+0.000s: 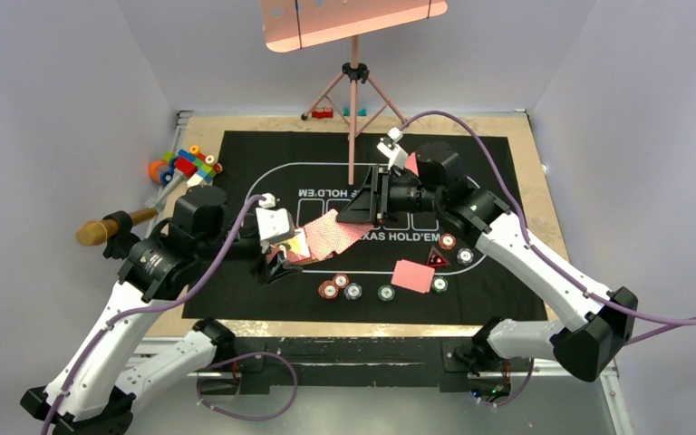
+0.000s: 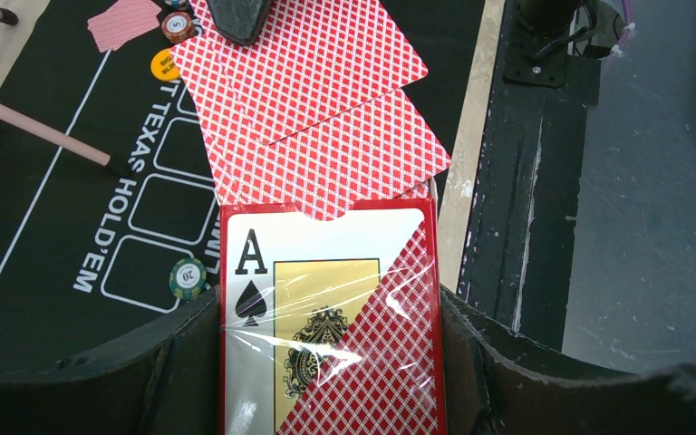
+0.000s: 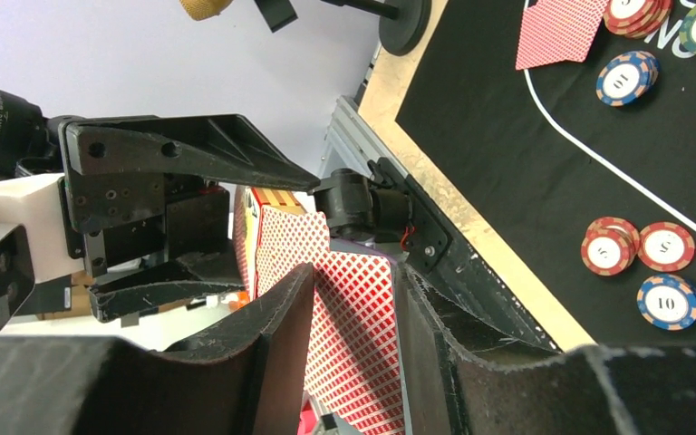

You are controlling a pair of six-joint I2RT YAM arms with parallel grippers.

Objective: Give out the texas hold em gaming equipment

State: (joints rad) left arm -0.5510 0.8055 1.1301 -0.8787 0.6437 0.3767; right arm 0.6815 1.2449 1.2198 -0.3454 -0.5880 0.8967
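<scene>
My left gripper (image 2: pixel 331 337) is shut on a red card box (image 2: pixel 326 326) with an ace of spades on its face. Two red-backed playing cards (image 2: pixel 317 109) fan out of the box's open end. My right gripper (image 3: pixel 353 308) is open, its fingers standing either side of these cards (image 3: pixel 355 337) with a gap showing. From above, the two grippers (image 1: pixel 281 258) (image 1: pixel 362 207) meet over the mat's left centre. Poker chips (image 1: pixel 341 285), several cards and a dark triangle (image 1: pixel 435 260) lie on the black mat (image 1: pixel 236 163).
A pink tripod stand (image 1: pixel 353 91) rises from the mat's far middle. Colourful toy blocks (image 1: pixel 186 166) and a wooden-handled tool (image 1: pixel 113 227) lie at the left. A green chip (image 2: pixel 188 277) and an orange button (image 2: pixel 165 65) sit near the cards.
</scene>
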